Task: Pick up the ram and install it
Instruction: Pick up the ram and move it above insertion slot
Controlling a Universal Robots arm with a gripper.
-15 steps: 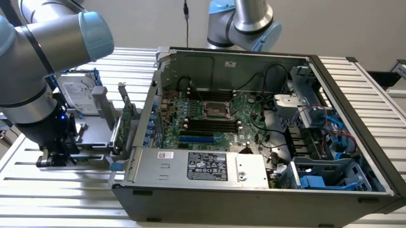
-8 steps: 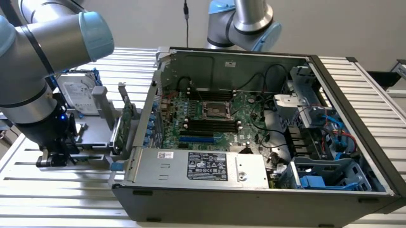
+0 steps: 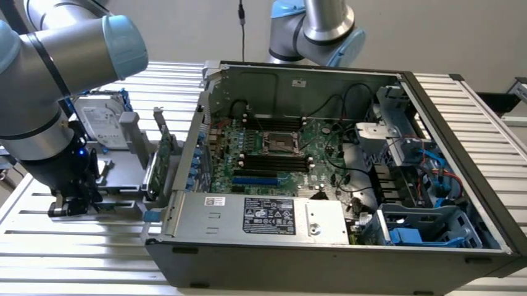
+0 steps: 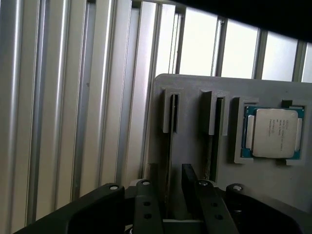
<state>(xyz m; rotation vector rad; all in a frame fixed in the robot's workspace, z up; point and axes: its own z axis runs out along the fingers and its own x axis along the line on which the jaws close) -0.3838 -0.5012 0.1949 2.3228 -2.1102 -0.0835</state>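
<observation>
Grey holder (image 4: pixel 195 97), silver processor (image 4: pixel 273 132) near tool (image 4: pixel 169 166)

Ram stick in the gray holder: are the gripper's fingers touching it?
Apart. In the wrist view the fingers stand on either side of the ram, which sits edge-on in a slot of the gray holder, with a gap showing on both sides.
</observation>
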